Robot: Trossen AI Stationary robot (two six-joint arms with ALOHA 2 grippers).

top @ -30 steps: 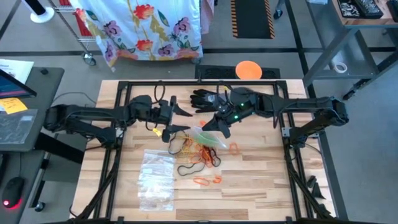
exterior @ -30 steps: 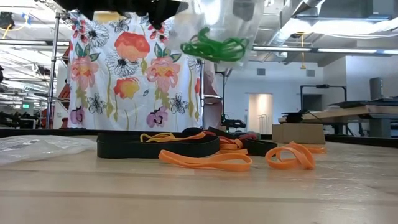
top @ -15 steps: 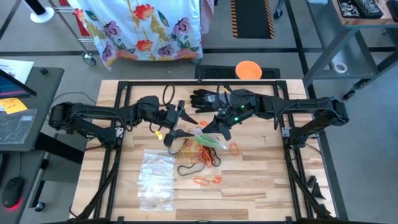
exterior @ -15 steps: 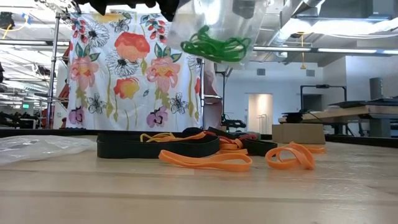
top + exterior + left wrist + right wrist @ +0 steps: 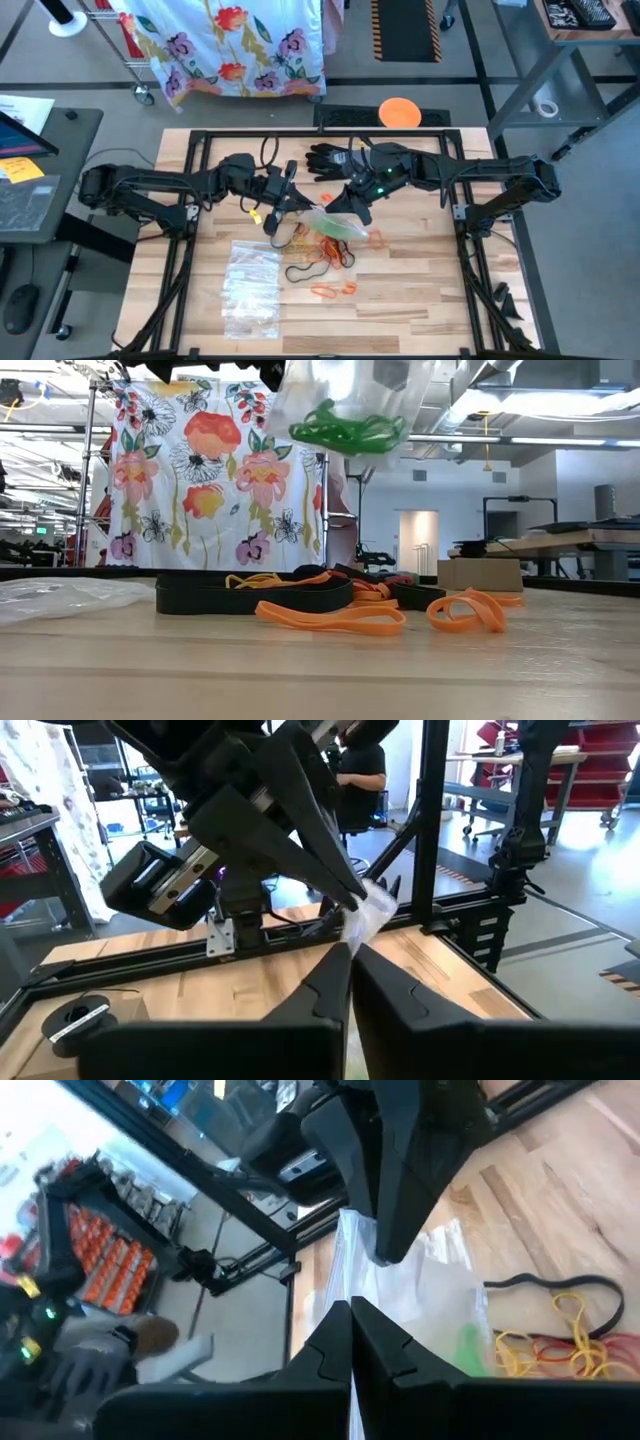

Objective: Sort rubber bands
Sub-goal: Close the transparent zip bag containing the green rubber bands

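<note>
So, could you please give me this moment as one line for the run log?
left claw: shut on clear bag | right claw: shut on clear bag | green rubber bands: inside raised bag | orange rubber bands: on table

Clear bag (image 5: pixel 345 405) top cut off by low view's edge — rubber bands (image 5: pixel 322 252) in pile overlap, uncountable.

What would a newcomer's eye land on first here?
Probably the clear bag of green bands held up off the table, pinched between the left gripper and right gripper, both shut on its edges. Below it, orange, yellow and black bands lie loose mid-table.
</note>
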